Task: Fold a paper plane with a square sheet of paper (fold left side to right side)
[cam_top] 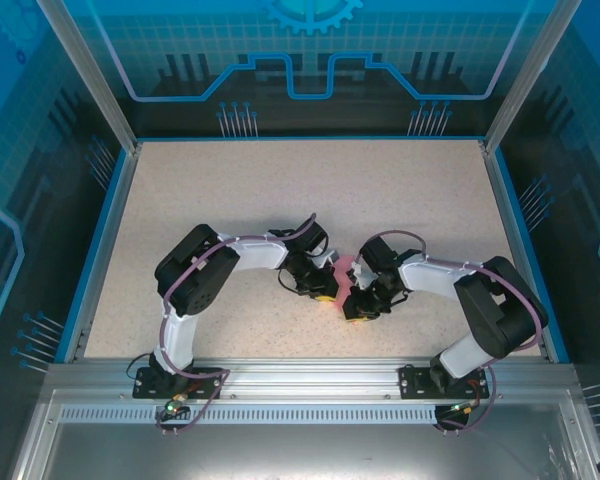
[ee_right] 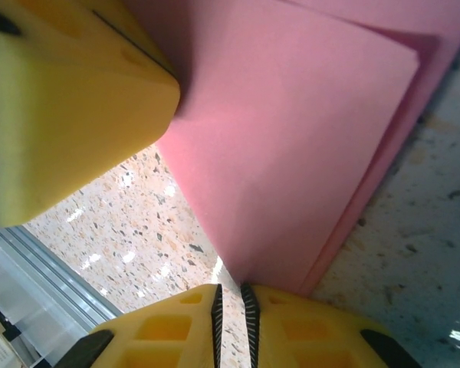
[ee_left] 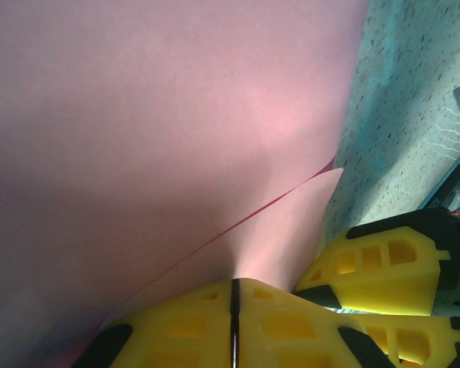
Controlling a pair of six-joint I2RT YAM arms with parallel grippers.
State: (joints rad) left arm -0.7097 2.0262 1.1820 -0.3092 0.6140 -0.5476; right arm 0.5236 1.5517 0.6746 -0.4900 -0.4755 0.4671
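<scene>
Mid left-to-right fold, the left claw (ee_left: 234,285) clamps the paper (cam_top: 342,268) at the worktop's (cam_top: 280,200) near centre, the right claw (ee_right: 231,290) is closing on its corner; next, probably, align the edges and crease.

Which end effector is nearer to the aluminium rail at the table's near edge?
Right, slightly. The right end effector sits closer to the rail; the left end effector is beside it, a little farther back.
</scene>
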